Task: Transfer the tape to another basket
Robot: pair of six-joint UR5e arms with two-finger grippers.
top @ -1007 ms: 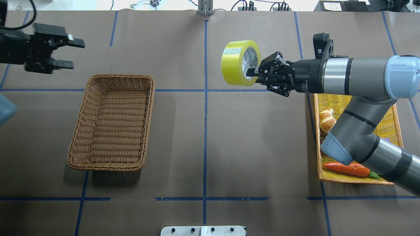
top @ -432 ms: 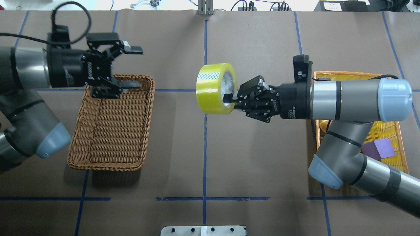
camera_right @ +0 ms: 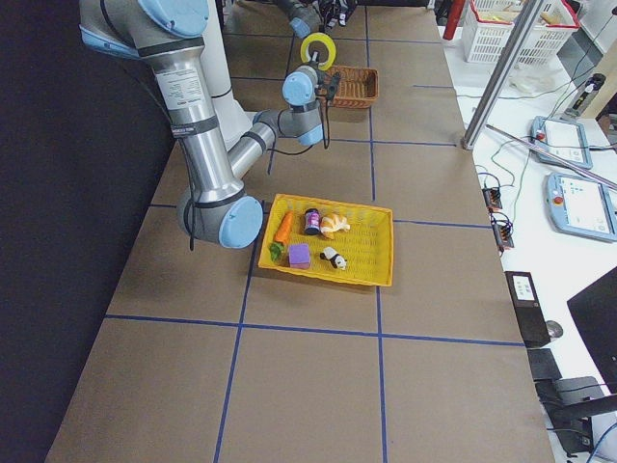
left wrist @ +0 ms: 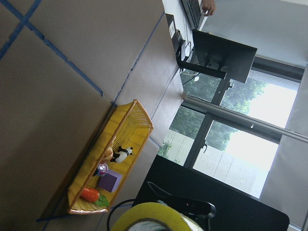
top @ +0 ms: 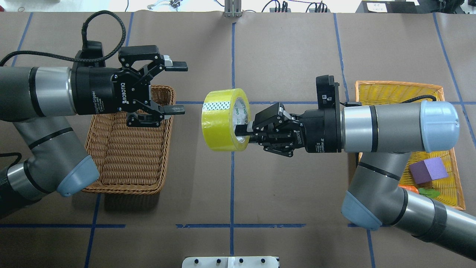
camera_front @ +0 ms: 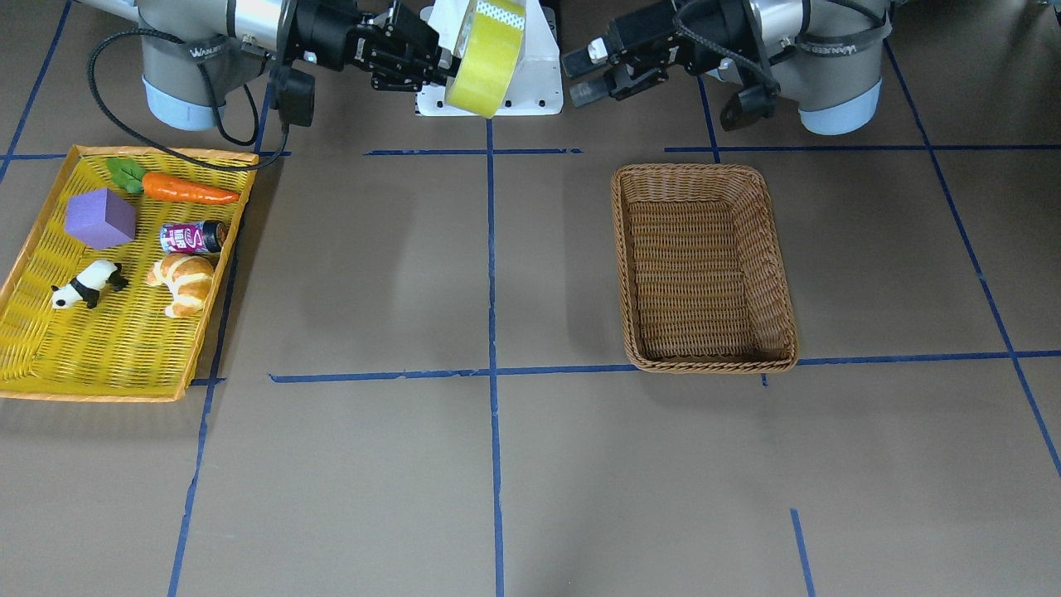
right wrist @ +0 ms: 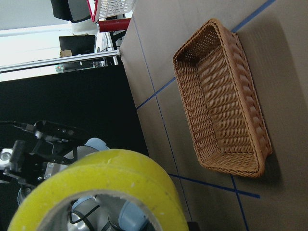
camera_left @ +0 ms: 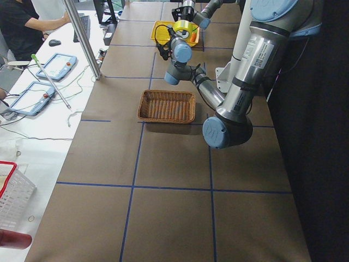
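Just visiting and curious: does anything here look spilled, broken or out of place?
Nothing stands out. The tape hangs in the air only because the right gripper holds it; the left gripper is open nearby, and the basket sits upright, empty.

- A yellow tray point(camera_front: 99, 396) with an orange rim lay on the brown table point(camera_front: 497, 464), well to the right of the right gripper point(top: 245, 132).
- In it, a carrot point(camera_front: 186, 190) lay nearest to that gripper, then a purple cube point(camera_front: 99, 218) and a small can point(camera_front: 192, 237).
- A croissant point(camera_front: 184, 282) and a toy panda point(camera_front: 83, 284) lay farthest.
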